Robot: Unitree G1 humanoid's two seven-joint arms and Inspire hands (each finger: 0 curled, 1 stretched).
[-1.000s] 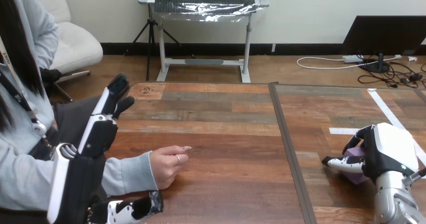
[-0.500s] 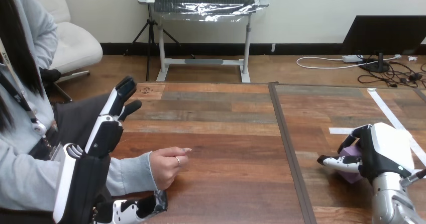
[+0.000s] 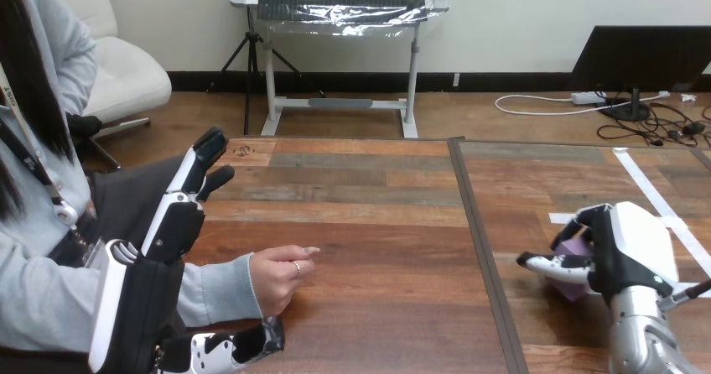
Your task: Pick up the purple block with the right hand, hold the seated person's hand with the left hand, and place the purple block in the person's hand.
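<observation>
- Head view: the right robot hand (image 3: 625, 252) is grasping the purple block (image 3: 574, 252), with its fingers curling over the block's top and its thumb reaching along the near side.
- The purple block is sitting well to the right of the person's hand (image 3: 281, 277), beyond the dark seam (image 3: 482, 257) running across the counter (image 3: 369, 198). Whether it is touching the counter cannot be told.
- The person's hand is resting loosely curled on the counter.
- The left robot hand (image 3: 180, 210) is standing released just left of the person's hand. Its fingers are stretching straight above the grey sleeve (image 3: 214, 290), and its thumb is jutting out below that sleeve without curling round it.
</observation>
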